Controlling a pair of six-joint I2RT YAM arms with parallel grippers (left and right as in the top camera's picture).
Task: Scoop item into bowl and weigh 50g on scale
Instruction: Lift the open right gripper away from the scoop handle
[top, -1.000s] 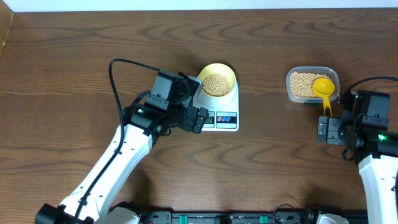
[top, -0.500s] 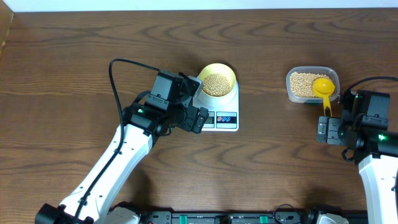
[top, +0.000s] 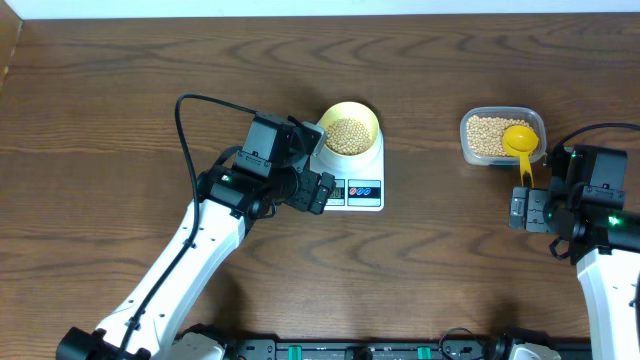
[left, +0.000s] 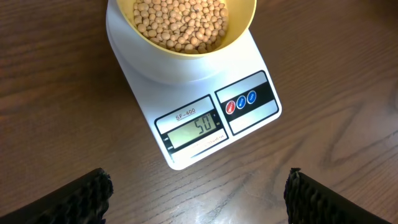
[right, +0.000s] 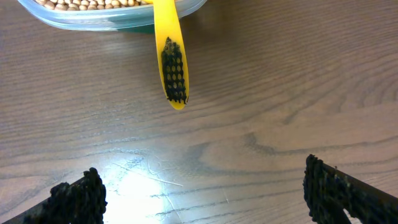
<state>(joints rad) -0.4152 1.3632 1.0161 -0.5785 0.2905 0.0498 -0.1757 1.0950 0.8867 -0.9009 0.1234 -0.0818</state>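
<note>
Many small round tan beans (left: 180, 22) fill the pale yellow-green bowl (left: 244, 28), which sits on the far end of the white scale (left: 186, 87), left of the table's (top: 450, 270) middle. The scale's long axis runs far to near, with its grey display, reading 50, and its red and blue buttons at the near end. The left gripper (left: 198, 196) hovers just near of it, spread wide and empty. At right, the right gripper (right: 205, 193) is also spread and empty, just near of the yellow scoop (right: 169, 62), whose handle juts from the clear tub (right: 93, 22).
</note>
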